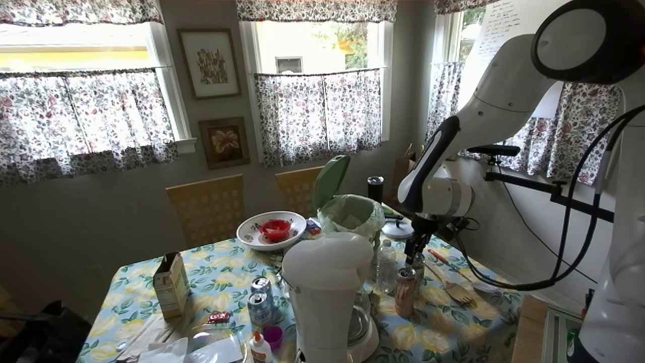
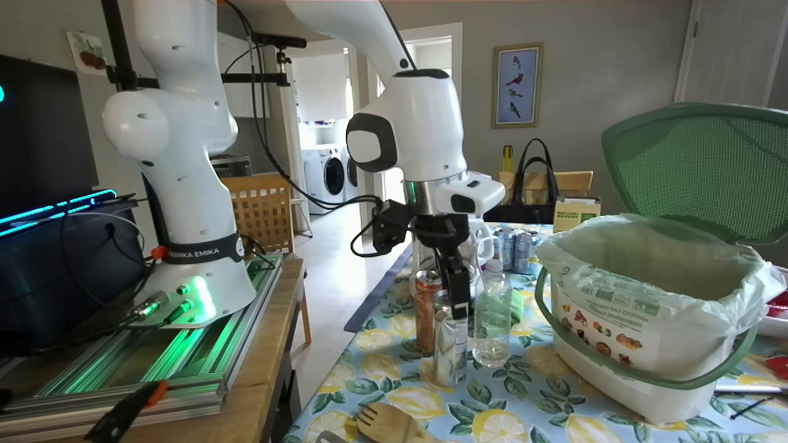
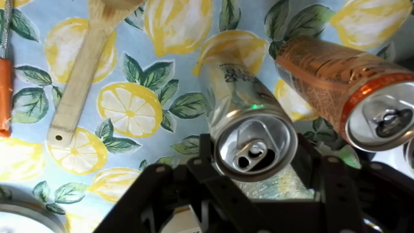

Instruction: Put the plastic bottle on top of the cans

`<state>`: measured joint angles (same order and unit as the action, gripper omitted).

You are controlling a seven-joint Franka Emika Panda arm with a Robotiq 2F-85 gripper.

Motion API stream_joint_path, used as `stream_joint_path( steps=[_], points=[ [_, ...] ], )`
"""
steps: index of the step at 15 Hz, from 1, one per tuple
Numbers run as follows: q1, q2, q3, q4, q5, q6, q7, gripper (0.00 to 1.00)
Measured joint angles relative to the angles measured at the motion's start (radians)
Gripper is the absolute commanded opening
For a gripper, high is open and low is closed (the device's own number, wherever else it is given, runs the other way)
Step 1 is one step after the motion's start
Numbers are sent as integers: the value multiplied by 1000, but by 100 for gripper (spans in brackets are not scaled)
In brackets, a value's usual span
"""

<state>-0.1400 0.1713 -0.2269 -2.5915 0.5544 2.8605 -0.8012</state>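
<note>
Have the gripper point(image 3: 254, 142) pointed down at the silver can point(image 2: 450, 344), with one finger to either side of its rim and, in an exterior view, with tips lower than its top. See both fingers close by the metal in the wrist view, but cannot tell a firm grasp from a loose stance around the can.

Find the bottle point(image 2: 492, 320) upright on the table point(image 1: 221, 277), just beside the silver can, on the side toward the bin point(image 2: 628, 394) in both exterior views. Catch a piece of its clear plastic in the wrist view too, past the can and between the fingers. Find the orange can point(image 1: 405, 295) upright as well, just beside the silver can and apart from it. Spot two blue cans point(image 1: 259, 308) upright and close together on the opposite side of the coffee maker point(image 1: 322, 302).

See a wooden fork point(image 3: 81, 74) flat near the silver can, with an orange-handled tool point(image 3: 5, 94) beyond it, cut off by the edge of the wrist view. Make out a pot lid point(image 1: 398, 230) beside the bin, a red bowl point(image 1: 275, 230) inside a white bowl point(image 1: 246, 236), and a box point(image 1: 174, 290) upright past the blue cans.
</note>
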Motion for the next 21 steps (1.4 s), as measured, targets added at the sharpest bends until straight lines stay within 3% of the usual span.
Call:
stream_joint_path(
  steps=[21],
  points=[
    [10, -1, 4, 0, 0, -9, 15, 37]
  ],
)
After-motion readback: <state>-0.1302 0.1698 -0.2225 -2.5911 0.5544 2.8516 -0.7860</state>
